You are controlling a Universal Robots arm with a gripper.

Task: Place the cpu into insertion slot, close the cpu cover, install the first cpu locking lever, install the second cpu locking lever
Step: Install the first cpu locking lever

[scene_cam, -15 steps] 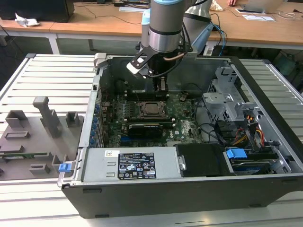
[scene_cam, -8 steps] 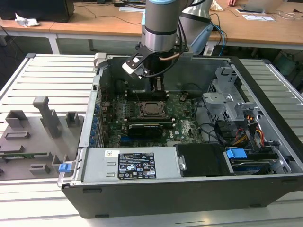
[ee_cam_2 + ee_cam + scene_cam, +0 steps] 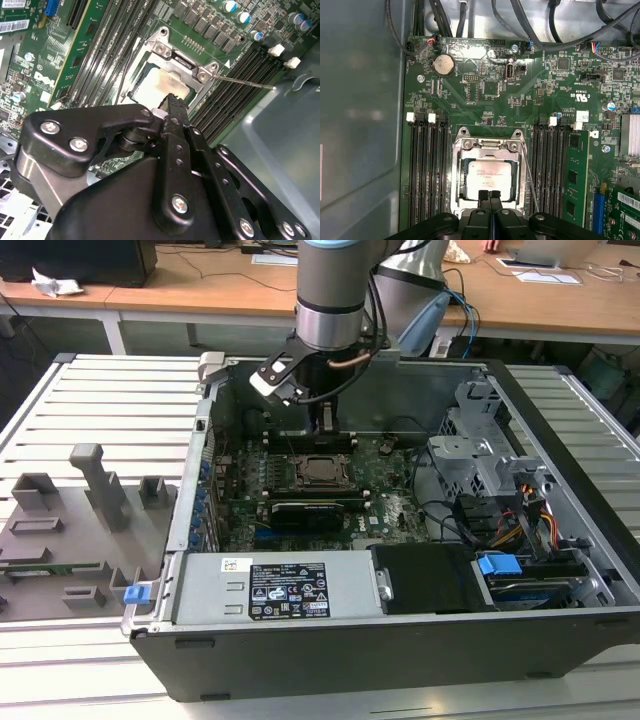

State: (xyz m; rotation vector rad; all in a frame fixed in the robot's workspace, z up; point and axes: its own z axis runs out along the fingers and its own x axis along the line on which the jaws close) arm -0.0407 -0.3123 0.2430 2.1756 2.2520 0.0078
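1. Wooden desks back a slatted table; grey fixtures sit at the exterior view's left.
2. Inside the case, the cpu lies under the closed cover; the gripper hovers at its edge, fingers pressed together, holding nothing.
3. Just beside, the thin lever looks unlatched; I judge a slipping push could skid onto the memory slots and scratch them.

Slatted pale metal desk spans foreground in exterior view, ribs running across. Grey moulded fixture blocks sit on it toward exterior view's left. Behind it, long wooden desk on white frame. Crumpled white paper and dark box at its left end, flat sheets at its right. Light even, soft, no hard shadows.
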